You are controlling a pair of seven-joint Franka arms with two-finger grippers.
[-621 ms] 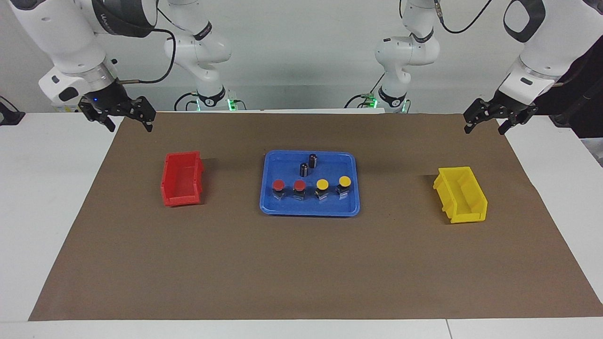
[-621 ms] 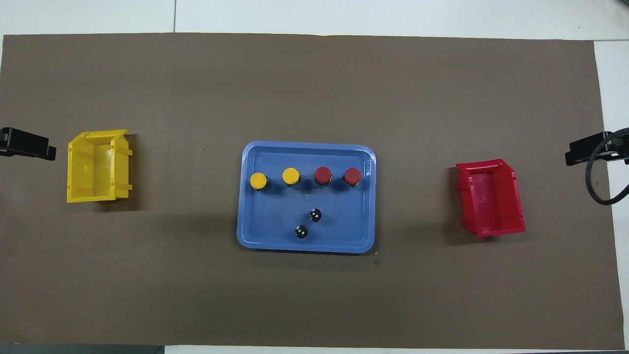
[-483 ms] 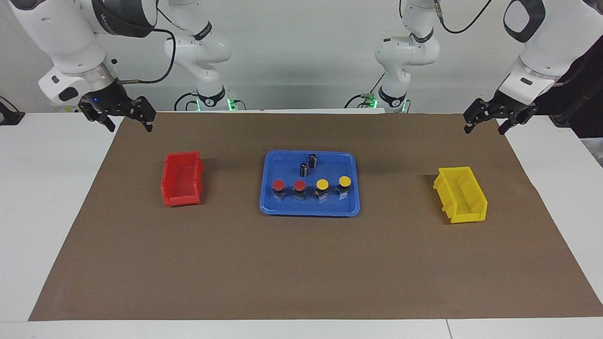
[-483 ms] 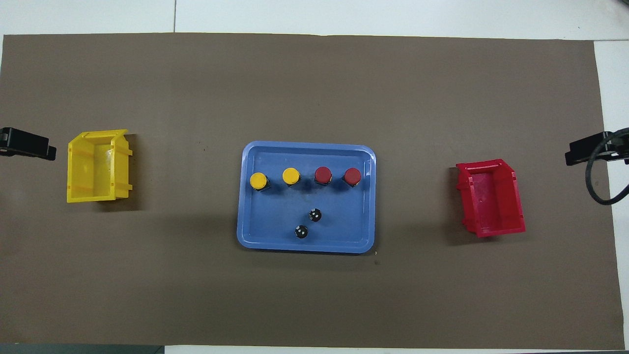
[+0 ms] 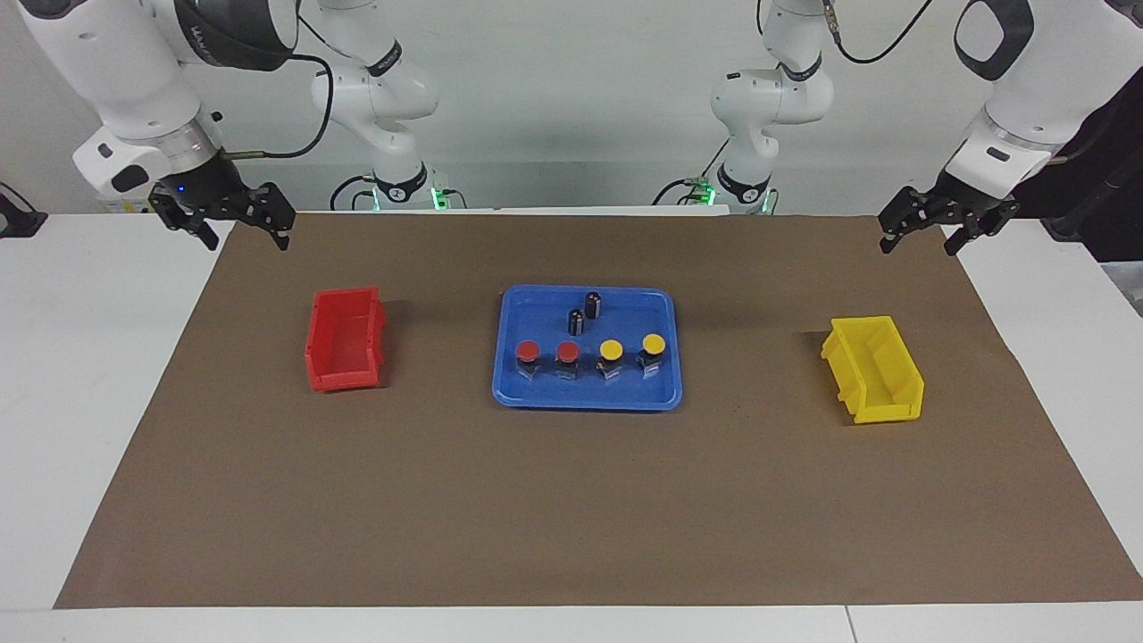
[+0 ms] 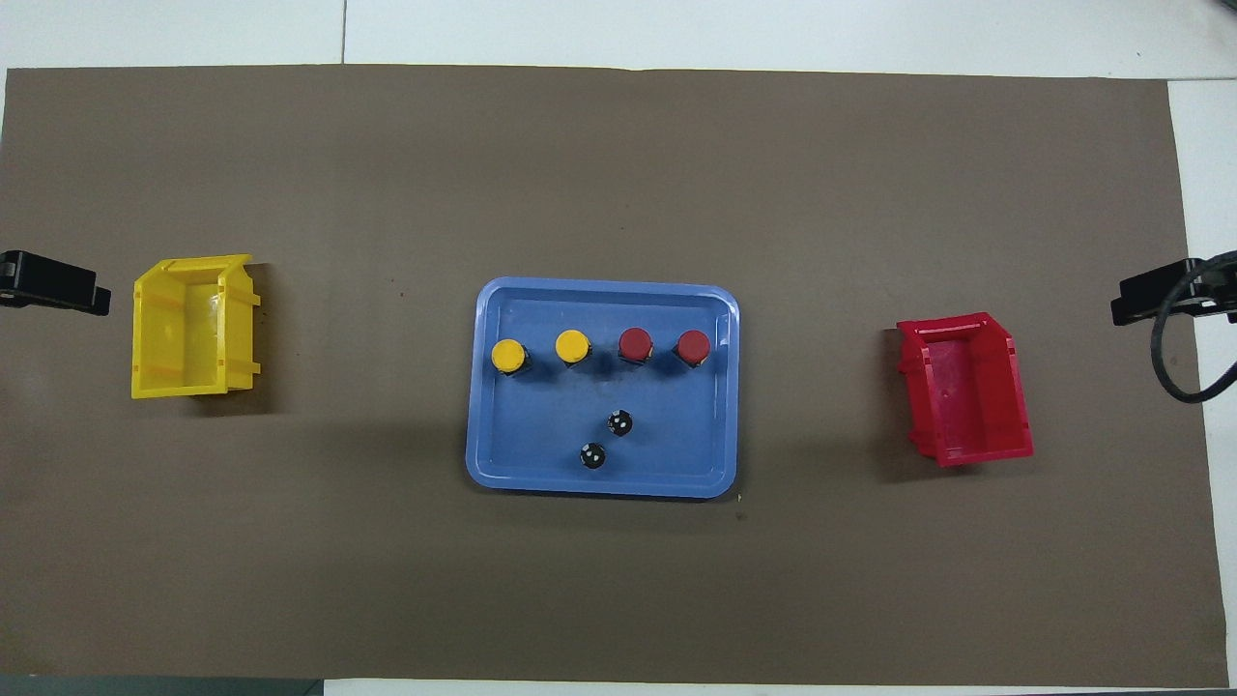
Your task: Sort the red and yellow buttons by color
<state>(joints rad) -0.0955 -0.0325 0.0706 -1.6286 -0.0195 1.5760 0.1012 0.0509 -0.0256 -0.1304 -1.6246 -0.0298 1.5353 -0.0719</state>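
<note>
Two red buttons (image 5: 528, 350) (image 5: 568, 351) and two yellow buttons (image 5: 611, 349) (image 5: 654, 343) stand in a row in a blue tray (image 5: 536, 393), each on a black-grey body. In the overhead view the yellow buttons (image 6: 508, 356) (image 6: 572, 345) stand toward the left arm's end and the red buttons (image 6: 635, 343) (image 6: 693, 346) toward the right arm's. My right gripper (image 5: 247, 237) hangs open and empty over the mat's side edge, at the right arm's end. My left gripper (image 5: 918, 243) hangs open and empty over the side edge at the left arm's end. Both arms wait.
Two plain dark cylinders (image 5: 577, 321) (image 5: 594, 304) stand in the tray, nearer to the robots than the buttons. A red bin (image 5: 344, 339) sits toward the right arm's end and a yellow bin (image 5: 875, 368) toward the left arm's end. A brown mat (image 5: 571, 500) covers the table.
</note>
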